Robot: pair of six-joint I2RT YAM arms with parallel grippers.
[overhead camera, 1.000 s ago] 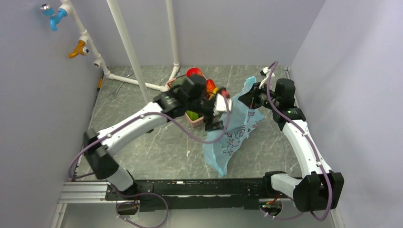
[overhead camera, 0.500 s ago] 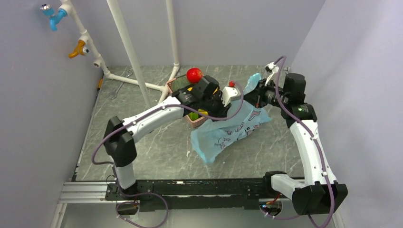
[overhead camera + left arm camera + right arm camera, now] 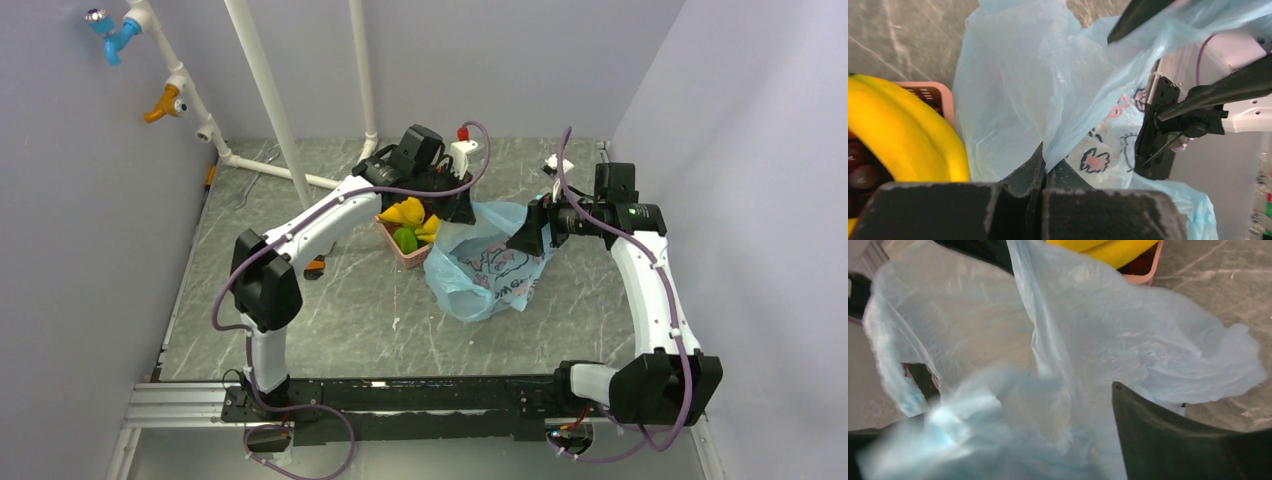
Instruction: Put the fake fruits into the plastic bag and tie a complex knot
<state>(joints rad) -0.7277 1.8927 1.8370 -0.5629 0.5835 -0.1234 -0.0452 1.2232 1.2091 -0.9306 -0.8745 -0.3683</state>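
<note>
The plastic bag (image 3: pixel 485 270) hangs open over the table right of the pink basket (image 3: pixel 393 243), its cartoon print facing up. My left gripper (image 3: pixel 455 215) is shut on a fold of the plastic bag's (image 3: pixel 1013 90) rim, the film pinched between its jaws (image 3: pixel 1045 155). My right gripper (image 3: pixel 525 235) is at the bag's right edge, open, with loose, blurred film (image 3: pixel 1148 340) draped between its spread fingers (image 3: pixel 1173 440). Fake fruits lie in the basket: yellow bananas (image 3: pixel 408 212) (image 3: pixel 903 130) (image 3: pixel 1108 250), a green lime (image 3: pixel 405 238) and dark grapes (image 3: pixel 863 175).
White pipes (image 3: pixel 270 100) rise at the back left, with blue (image 3: pixel 115 35) and orange (image 3: pixel 165 103) taps on the wall. A metal tool (image 3: pixel 245 185) lies near the left wall. A small orange object (image 3: pixel 315 267) sits left of the basket. Walls close in on both sides.
My left gripper swung back over the basket and closed on the bag's rim. My right gripper opened. The bag went from hanging stretched out to hanging with its mouth open.
</note>
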